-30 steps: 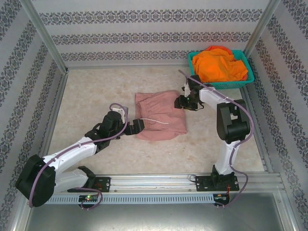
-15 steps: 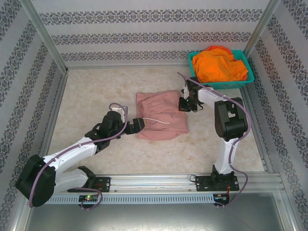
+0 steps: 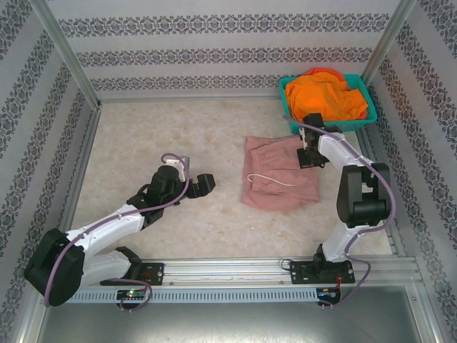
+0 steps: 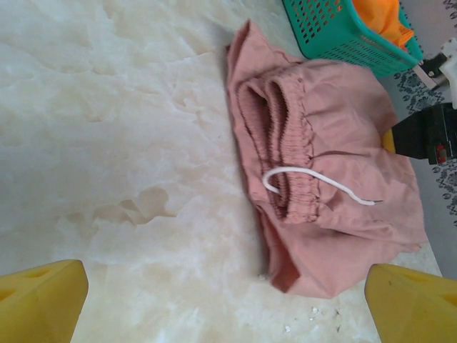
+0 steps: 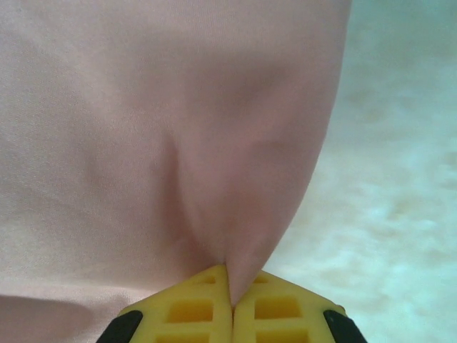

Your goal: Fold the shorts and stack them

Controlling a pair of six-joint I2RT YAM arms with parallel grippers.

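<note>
Pinching a fold of the dusty pink shorts (image 5: 143, 128) between tightly closed yellow fingers (image 5: 187, 311), the right gripper (image 5: 230, 289) sits at the cloth's far right edge. The shorts lie flattened on the marbled table (image 3: 157, 136), right of centre, near the teal basket (image 3: 332, 126), which holds the orange shorts (image 3: 325, 96). A white drawstring (image 4: 314, 179) crosses the gathered waist. The left gripper (image 3: 203, 184) rests apart from the cloth, spread wide and empty.
</note>
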